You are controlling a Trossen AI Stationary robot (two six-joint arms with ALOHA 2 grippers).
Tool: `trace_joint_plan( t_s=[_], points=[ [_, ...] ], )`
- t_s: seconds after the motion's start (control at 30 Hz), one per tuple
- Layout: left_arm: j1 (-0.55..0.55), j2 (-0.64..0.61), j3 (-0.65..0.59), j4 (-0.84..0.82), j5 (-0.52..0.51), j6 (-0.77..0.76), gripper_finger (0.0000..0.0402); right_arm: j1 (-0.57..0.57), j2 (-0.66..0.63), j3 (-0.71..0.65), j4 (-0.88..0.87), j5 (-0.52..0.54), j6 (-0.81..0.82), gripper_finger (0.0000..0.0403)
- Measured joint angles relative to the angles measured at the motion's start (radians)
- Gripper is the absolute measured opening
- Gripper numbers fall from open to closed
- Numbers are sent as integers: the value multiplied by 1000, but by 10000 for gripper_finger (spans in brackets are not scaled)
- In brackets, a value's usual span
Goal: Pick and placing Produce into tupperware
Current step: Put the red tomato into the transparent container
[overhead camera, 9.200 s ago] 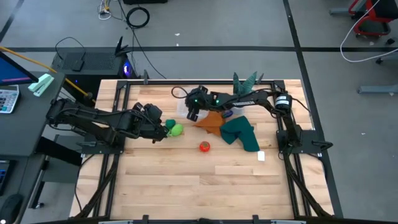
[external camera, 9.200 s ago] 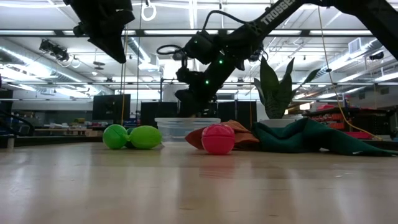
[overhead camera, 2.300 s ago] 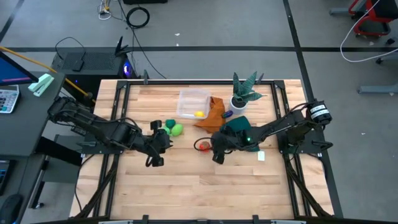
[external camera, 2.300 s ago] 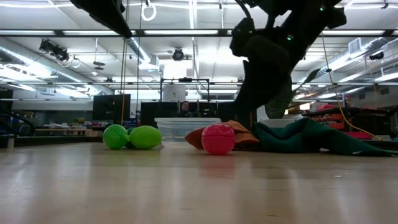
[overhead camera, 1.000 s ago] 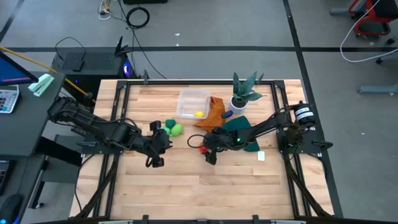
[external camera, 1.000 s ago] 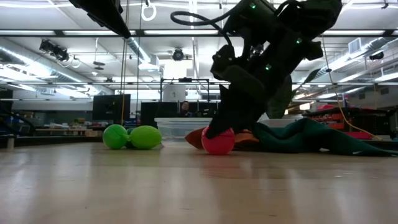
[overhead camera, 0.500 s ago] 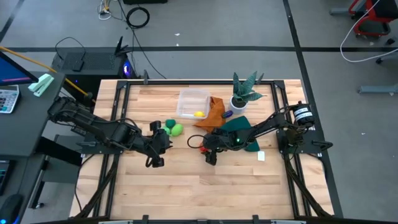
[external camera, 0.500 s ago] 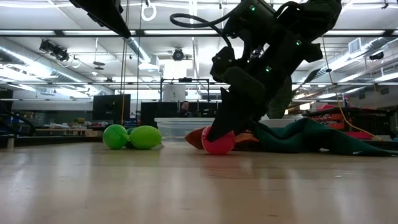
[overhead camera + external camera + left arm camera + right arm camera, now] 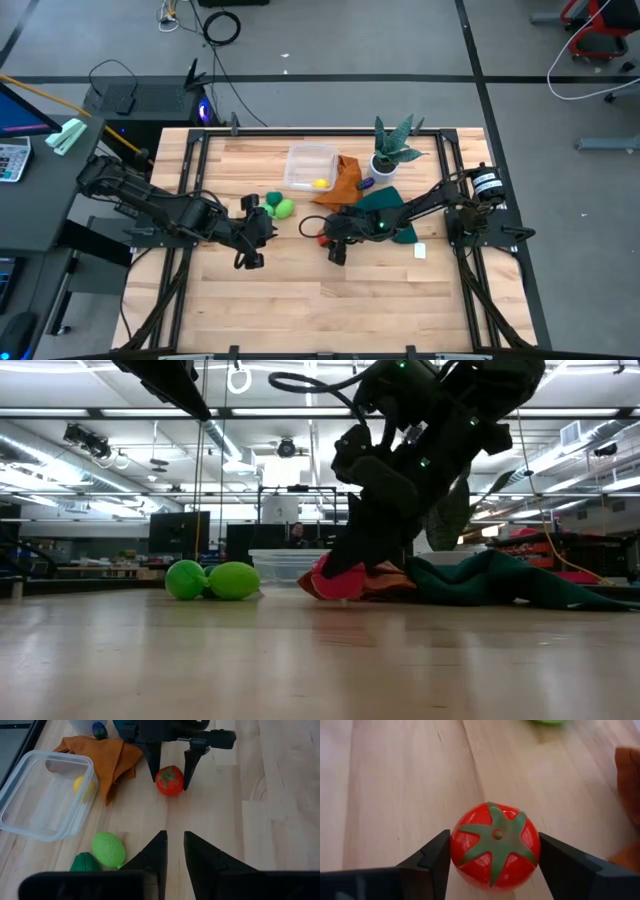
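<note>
Two dark fingers of the right tool (image 9: 168, 774) stand either side of the red toy tomato (image 9: 495, 845), which they hold just off the desk (image 9: 330, 300) beside the orange cloth (image 9: 107, 757). In the right wrist view the pads look to be at the tomato's sides. If the fingers have closed off-centre, the round, smooth tomato would likely squirt out and roll across the wood, perhaps towards the two green pieces (image 9: 109, 849) lying near the left tool (image 9: 174, 851), whose fingers are a narrow gap apart and hold nothing. A weak grip could also let it drop on the way to the tupperware (image 9: 311, 166), which stands farther back on the desk with the yellow piece (image 9: 80, 784) already inside. The orange cloth lies touching the container's side, so a low carry might snag and drag it. A dark purple piece (image 9: 99, 728) rests beyond the cloth, near the white plant pot (image 9: 383, 165).
</note>
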Motion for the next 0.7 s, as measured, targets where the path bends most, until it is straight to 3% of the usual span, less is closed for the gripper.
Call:
trace_joint_plan(
  t_s=[0.43, 0.7],
  points=[
    [0, 0, 0, 6, 0, -14, 74, -6, 0, 189, -197, 28, -122, 219],
    [0, -1, 0, 8, -1, -15, 70, -73, 0, 260, -249, 56, -183, 219]
  ],
)
